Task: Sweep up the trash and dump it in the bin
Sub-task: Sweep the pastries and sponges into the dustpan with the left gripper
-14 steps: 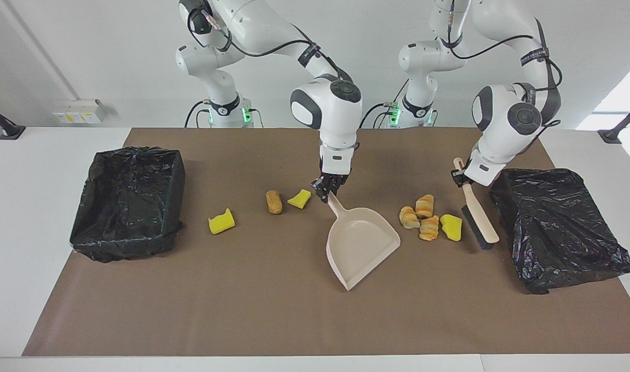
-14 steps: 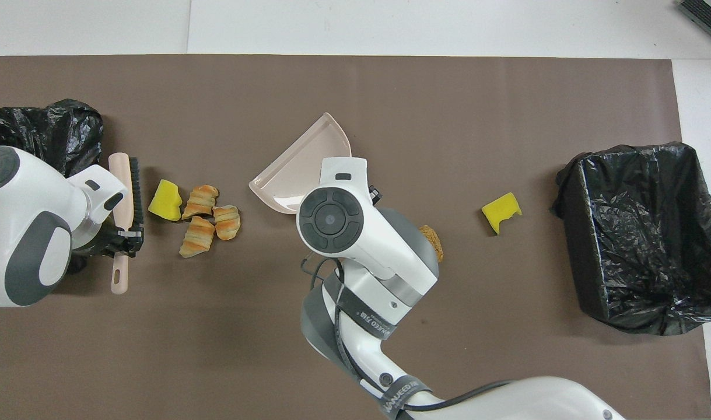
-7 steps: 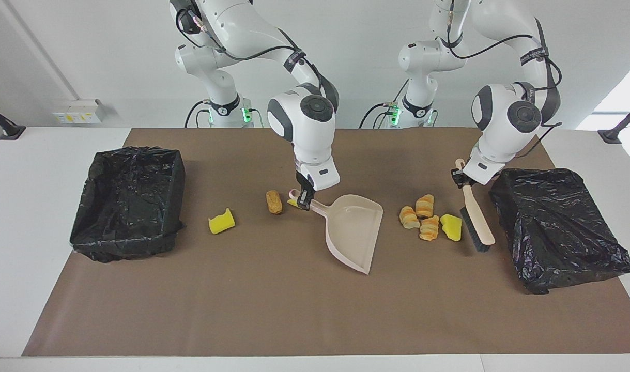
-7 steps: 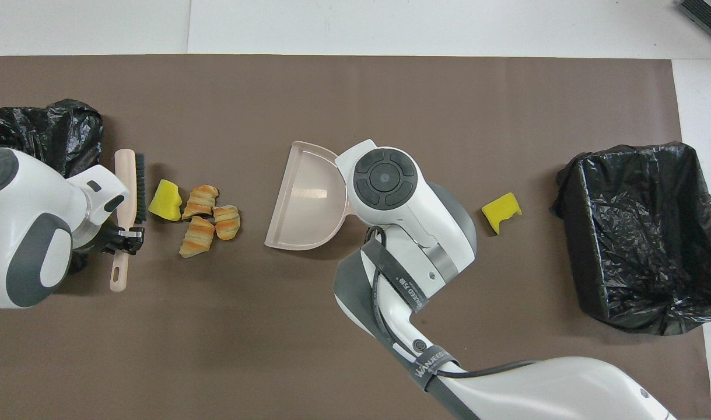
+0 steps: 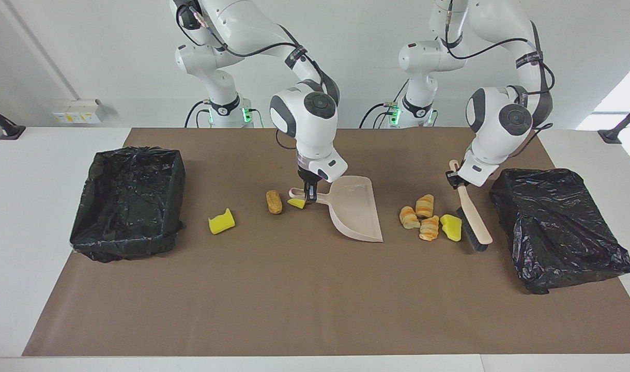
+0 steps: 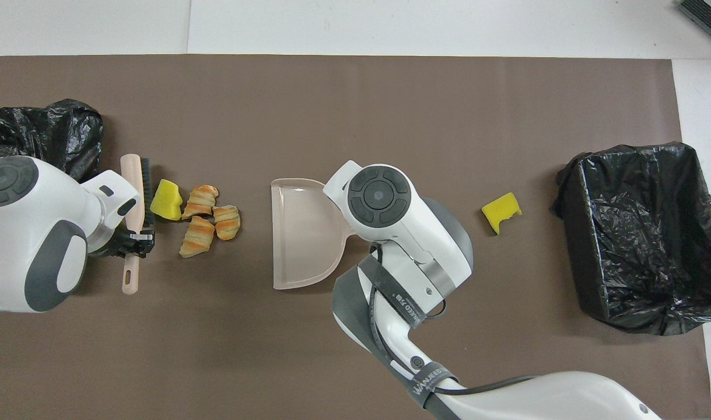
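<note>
Trash lies in two lots either side of the dustpan (image 5: 357, 207), the landmark at mid-bench. Largest first: the brown mat covers the bench (image 5: 46, 155); one black-lined bin (image 5: 128, 201) sits toward the right arm's end, well apart from the dustpan, and a second black bag (image 5: 557, 227) sits toward the left arm's end.

The right gripper (image 5: 309, 197) has its jaws clenched on the dustpan's handle, the pan tilted with its open mouth turned toward the left arm's end. The left gripper (image 5: 453, 178) has its jaws clenched on the brush (image 5: 472, 219), whose bristles rest on the mat just beside the nearer lot.

That lot sits between dustpan and brush: three croissant pieces (image 5: 419, 217) bunched together, with a sponge chunk (image 5: 451, 227) touching the bristles. Toward the right arm's end of the dustpan lie a bread roll (image 5: 274, 201), a sponge bit (image 5: 296, 203) just by the handle, and another sponge (image 5: 221, 221) between the roll and the bin.

By my reading the step in hand is lining up pan and brush for the first sweep; nothing is in the pan yet. Next, the pan's lip should sit flat on the mat facing the croissants, then the brush must push that lot across into it without scattering the pieces.
</note>
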Robot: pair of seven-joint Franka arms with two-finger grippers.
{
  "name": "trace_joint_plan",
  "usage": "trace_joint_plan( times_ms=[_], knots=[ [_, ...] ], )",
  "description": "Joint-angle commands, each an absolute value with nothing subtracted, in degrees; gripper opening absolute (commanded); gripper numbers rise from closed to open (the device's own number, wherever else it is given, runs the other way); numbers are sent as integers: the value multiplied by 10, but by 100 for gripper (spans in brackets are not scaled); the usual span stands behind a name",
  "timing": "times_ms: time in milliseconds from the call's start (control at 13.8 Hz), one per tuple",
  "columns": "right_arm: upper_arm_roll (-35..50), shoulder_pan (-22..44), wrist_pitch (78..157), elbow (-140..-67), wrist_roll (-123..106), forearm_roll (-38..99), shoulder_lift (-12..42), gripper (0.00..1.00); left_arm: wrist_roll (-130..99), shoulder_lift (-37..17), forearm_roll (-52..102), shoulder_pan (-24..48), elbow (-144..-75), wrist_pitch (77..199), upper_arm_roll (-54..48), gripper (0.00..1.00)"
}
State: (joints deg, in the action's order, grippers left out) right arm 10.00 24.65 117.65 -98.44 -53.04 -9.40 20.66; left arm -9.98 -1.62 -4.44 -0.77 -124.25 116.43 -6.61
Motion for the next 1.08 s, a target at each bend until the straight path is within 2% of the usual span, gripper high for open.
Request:
trace_joint_plan(
  times_ms=[0,289,650,1011],
  knots=[
    [103,247,1196,-1015,-549,-82,190,0,-99,-4,-36,14,-1266,1186,-61,0],
    [102,254,1201,-1016,-526,-82,197,0,-100,-4,-16,65,-1267,1185,-62,0],
    [103,270,1252,-1021,-480,-81,215,0,-106,3,49,149,-1270,1157,-62,0],
    [103,270,1256,-1021,-459,-81,219,0,-105,8,110,183,-1256,1091,-65,0]
  ],
)
